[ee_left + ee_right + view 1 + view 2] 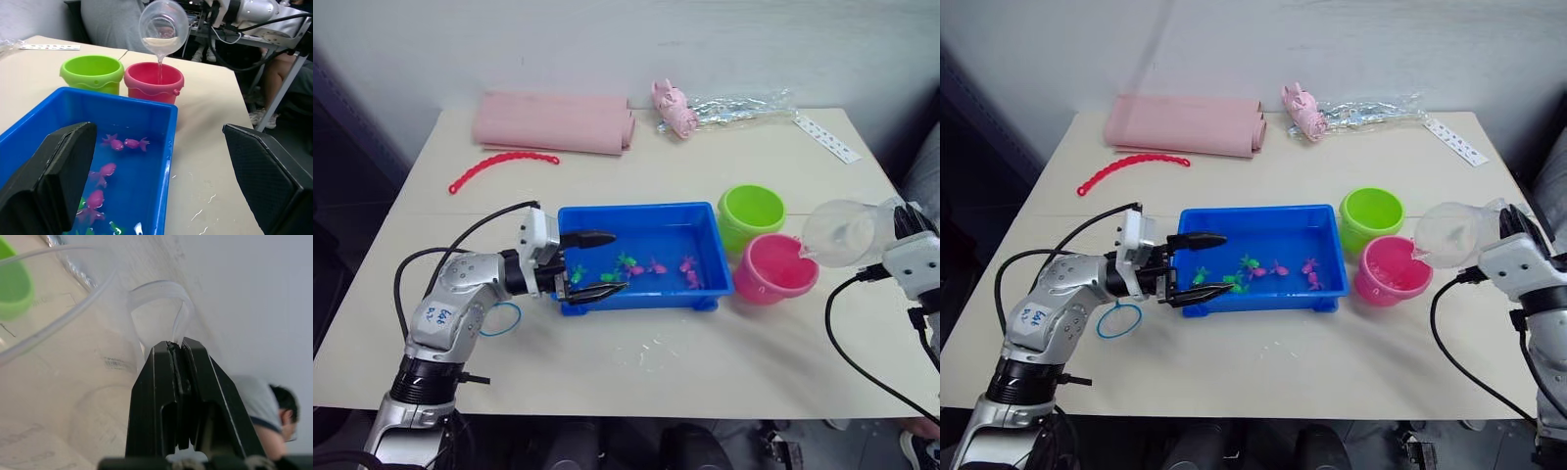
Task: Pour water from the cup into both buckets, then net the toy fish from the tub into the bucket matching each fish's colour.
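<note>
My right gripper (177, 345) is shut on the handle of the clear cup (842, 233). The cup is tipped over the pink bucket (775, 266), and a thin stream of water (160, 68) runs from its lip into that bucket. The lime green bucket (751, 211) stands just behind the pink one, touching the right end of the blue tub (636, 209). Several pink and green toy fish (658, 265) lie in the tub's water. My left gripper (619, 261) is open and empty, its fingers over the tub's left end. The blue-rimmed net (1119, 320) lies on the table beside my left forearm.
A rolled pink cloth (553, 122), a red beaded strip (501, 166), a pink toy (672, 106), a clear plastic bag (744, 106) and a white strip (827, 137) lie along the table's far side. A person (112, 24) sits beyond the right table edge.
</note>
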### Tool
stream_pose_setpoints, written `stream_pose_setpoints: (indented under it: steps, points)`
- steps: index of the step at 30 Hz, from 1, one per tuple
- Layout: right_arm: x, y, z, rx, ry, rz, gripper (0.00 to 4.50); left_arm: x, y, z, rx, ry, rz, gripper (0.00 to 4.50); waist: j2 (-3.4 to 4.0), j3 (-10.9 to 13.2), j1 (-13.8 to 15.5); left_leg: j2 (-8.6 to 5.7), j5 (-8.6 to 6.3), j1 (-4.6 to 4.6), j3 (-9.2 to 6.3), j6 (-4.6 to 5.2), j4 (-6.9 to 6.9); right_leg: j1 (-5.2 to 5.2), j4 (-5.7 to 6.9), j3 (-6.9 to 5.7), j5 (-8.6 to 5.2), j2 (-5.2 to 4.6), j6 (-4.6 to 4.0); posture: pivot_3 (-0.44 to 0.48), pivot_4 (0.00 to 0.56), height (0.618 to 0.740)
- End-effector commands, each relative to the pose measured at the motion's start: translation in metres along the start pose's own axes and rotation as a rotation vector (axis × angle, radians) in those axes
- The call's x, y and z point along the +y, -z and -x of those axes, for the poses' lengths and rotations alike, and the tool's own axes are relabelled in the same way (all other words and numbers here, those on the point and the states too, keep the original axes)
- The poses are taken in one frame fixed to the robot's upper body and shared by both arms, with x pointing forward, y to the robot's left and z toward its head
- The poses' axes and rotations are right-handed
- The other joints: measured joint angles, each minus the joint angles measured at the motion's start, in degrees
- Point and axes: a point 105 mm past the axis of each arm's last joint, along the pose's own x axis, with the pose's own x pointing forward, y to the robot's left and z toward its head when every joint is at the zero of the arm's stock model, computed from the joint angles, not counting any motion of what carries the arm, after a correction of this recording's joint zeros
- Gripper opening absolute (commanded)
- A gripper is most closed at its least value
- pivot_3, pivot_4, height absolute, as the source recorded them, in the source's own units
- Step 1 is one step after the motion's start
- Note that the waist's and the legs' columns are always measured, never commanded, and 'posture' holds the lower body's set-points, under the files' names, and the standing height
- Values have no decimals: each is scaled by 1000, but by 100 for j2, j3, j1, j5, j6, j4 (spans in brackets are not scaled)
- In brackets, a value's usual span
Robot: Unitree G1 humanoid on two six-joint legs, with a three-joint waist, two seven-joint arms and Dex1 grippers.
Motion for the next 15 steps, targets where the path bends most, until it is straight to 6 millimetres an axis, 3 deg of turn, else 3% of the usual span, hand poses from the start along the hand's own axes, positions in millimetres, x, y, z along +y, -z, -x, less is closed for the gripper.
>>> stream_pose_setpoints:
  steps: [1, 7, 15]
  points:
    - [-23, 0, -1, 6, 72, -98, 79, 2, -6, 8, -30, -20, 8, 4500, 0, 0, 1, 0, 0, 0, 0, 0, 0, 0, 0, 0, 0, 0, 0, 0, 150, 740]
    - [-35, 1, -14, 47, 123, -304, 79, 24, -18, 18, -84, -134, 44, 4500, 0, 0, 1, 0, 1, 0, -1, 1, 3, 0, 2, -1, 0, -1, 0, 0, 150, 740]
    - [-41, -12, -49, 51, 98, -296, 79, 48, -30, 22, -113, -223, 36, 4500, 0, 0, -2, -1, 4, -1, -1, 0, 3, -2, 2, -2, 1, 0, -1, 0, 150, 740]
